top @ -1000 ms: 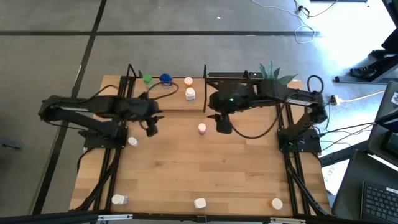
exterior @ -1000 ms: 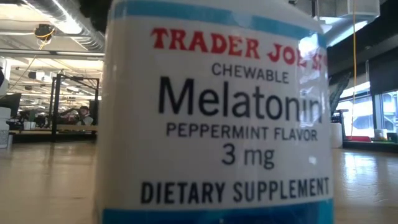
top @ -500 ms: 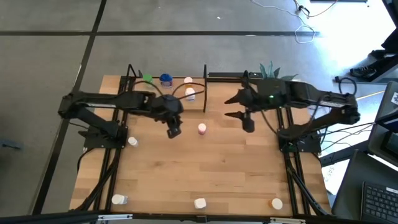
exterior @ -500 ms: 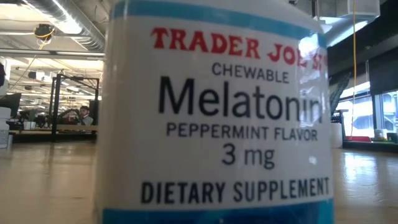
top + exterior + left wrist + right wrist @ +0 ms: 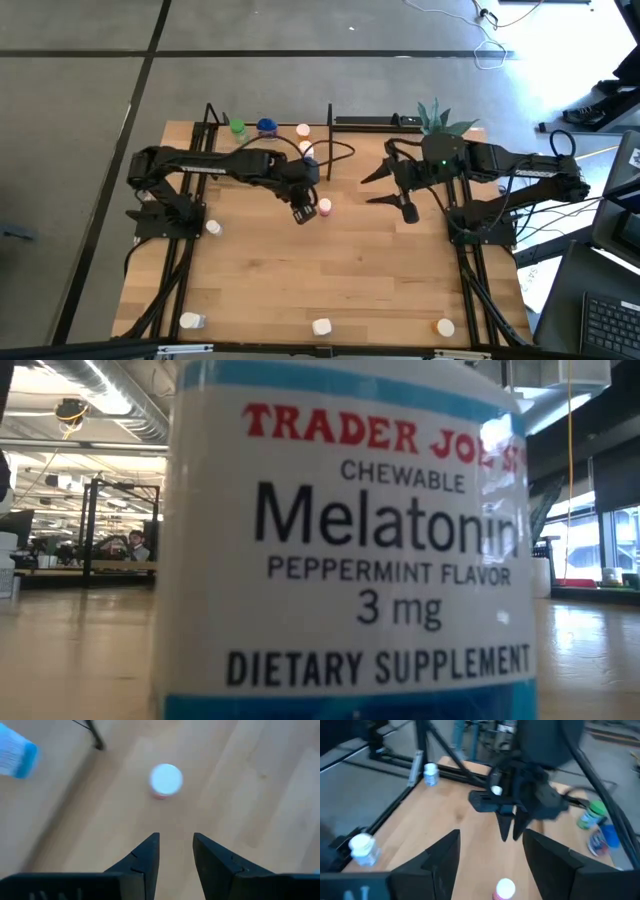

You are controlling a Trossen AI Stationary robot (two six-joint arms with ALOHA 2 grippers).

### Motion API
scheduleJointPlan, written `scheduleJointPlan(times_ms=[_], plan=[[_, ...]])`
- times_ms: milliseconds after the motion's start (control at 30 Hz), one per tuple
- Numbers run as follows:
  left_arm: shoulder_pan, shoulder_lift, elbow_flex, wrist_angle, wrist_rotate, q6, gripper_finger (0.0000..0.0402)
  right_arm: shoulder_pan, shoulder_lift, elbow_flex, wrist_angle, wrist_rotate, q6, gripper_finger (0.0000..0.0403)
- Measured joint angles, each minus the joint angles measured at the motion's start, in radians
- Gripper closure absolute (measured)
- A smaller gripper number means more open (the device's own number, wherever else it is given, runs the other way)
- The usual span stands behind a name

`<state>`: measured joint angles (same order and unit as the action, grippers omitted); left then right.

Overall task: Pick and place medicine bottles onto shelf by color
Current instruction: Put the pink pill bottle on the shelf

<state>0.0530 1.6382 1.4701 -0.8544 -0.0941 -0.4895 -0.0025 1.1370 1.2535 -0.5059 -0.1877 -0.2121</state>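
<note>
On the wooden desk point(image 5: 330, 270), seen from above, the shelf point(image 5: 268, 150) sits at the far edge toward the left, a light board inside thin black posts. Left arm reaches from the left side across to mid-desk; left pincer point(image 5: 303, 211) hangs just beside the pink-capped bottle point(image 5: 325, 207), not touching it. Left wrist view: fingers slightly spread, nothing between them, the same bottle point(image 5: 166, 780) ahead on bare wood, apart from the tips. Right arm comes in from the right; right pincer point(image 5: 408, 207) is over the desk well right of the pink-capped bottle, fingers spread, empty per the right wrist view. A potted plant point(image 5: 437, 117) stands at the far edge behind the right arm. On the shelf: green bottle point(image 5: 237, 127), blue bottle point(image 5: 266, 127), orange-capped bottle point(image 5: 303, 130), and a white bottle point(image 5: 307, 150) just in front of it. Loose on the desk: a white bottle point(image 5: 213, 228) near the left frame, and three along the near edge, left point(image 5: 190, 321), middle point(image 5: 321, 326), and an orange-capped one at right point(image 5: 444, 326). Low view is filled by a Trader Joe's melatonin bottle point(image 5: 350, 550), upright, close to the lens.
</note>
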Motion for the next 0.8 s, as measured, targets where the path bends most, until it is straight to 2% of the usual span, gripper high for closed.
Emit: scheduleJointPlan(times_ms=[133, 300, 400, 533, 633, 800], plan=[[0.001, 0.024, 0.001, 0.003, 0.059, -0.025, 0.0289, 0.0, 0.0, 0.0, -0.001, -0.075, -0.03, 0.0185], [-0.003, 0.027, 0.001, 0.006, 0.098, 0.044, 0.0289, 0.0, -0.002, 0.0, -0.02, -0.035, 0.011, 0.0185], [-0.009, 0.027, 0.001, 0.005, 0.101, 0.115, 0.0289, -0.001, -0.002, 0.0, -0.087, 0.026, 0.067, 0.0185], [-0.018, 0.027, 0.001, 0.007, 0.114, 0.19, 0.0289, -0.001, -0.002, -0.001, -0.218, 0.194, 0.22, 0.0185], [-0.026, 0.027, 0.001, 0.016, 0.114, 0.24, 0.0289, -0.002, -0.001, -0.001, -0.288, 0.28, 0.298, 0.0185], [-0.028, 0.027, 0.001, 0.042, 0.116, 0.312, 0.0289, -0.001, 0.0, -0.001, -0.311, 0.369, 0.304, 0.0185]])
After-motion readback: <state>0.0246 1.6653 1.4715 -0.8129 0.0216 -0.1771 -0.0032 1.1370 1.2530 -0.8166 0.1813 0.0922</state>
